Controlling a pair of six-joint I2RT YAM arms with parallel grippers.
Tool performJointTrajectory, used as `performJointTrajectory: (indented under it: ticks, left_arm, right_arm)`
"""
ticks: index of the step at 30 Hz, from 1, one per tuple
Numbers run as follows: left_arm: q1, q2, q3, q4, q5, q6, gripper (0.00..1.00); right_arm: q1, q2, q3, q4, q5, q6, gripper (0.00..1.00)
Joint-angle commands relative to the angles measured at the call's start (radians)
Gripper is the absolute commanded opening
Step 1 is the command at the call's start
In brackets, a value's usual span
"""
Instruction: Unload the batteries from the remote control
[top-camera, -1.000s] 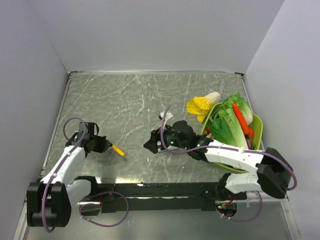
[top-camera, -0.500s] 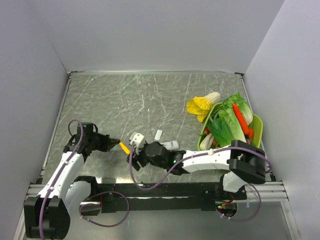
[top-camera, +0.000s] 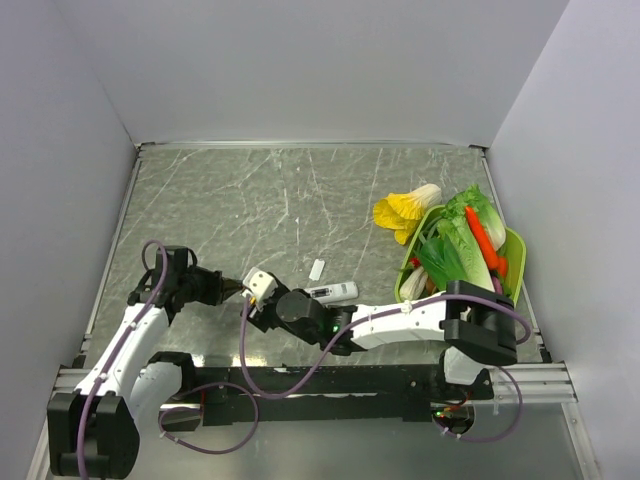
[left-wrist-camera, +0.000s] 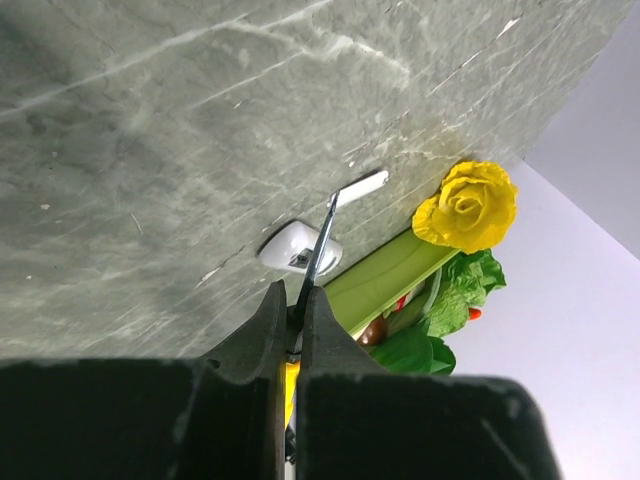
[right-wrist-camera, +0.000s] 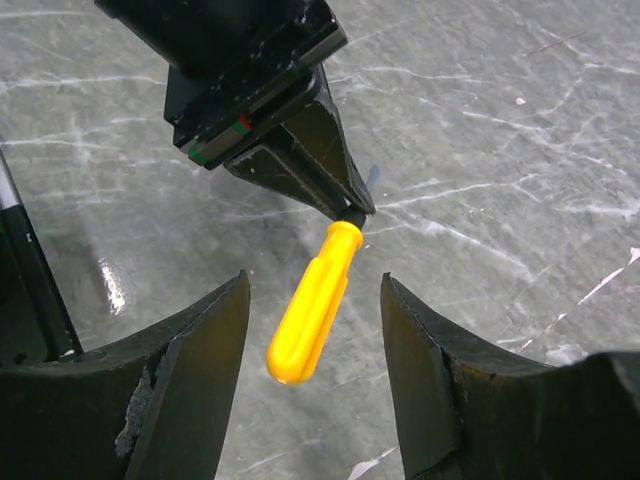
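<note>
Locate on the marbled surface (top-camera: 300, 190) the right hand (right-wrist-camera: 312, 335), spread either side of the yellow tool (right-wrist-camera: 310, 315) without touching, and the left hand (left-wrist-camera: 297, 300), pinched on its thin shaft. Find the remote control (top-camera: 333, 292) lying flat just right of both. Treat as light, stiff, slippery plastic; grip across long edges. Cannot make out batteries

A desk (top-camera: 250, 200) with a dark grey-green, stone-look top, veined with pale streaks, fills the bottom of a small enclosure. Plain, matte, pale lavender-grey panels close it in: a back wall (top-camera: 300, 70), a left wall (top-camera: 50, 180) and a right wall (top-camera: 580, 140). A thin metal strip (top-camera: 300, 143) edges the desk along the back wall. The light is soft and even.
</note>
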Motion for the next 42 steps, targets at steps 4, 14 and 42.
performJointTrajectory:
  ticks: [4,14,42]
  left_arm:
    - [-0.007,0.002,-0.011,0.024,0.049,-0.026,0.01]
    - [-0.007,0.008,-0.034,0.053,0.068,-0.03,0.01]
    - [-0.014,-0.016,-0.088,0.194,0.123,0.016,0.53]
  right_arm:
    - [0.022,0.051,0.004,0.07,0.032,-0.022,0.62]
    - [0.022,0.092,-0.005,0.111,0.073,-0.02,0.52]
    - [0.008,0.098,-0.012,0.085,0.132,0.049,0.0]
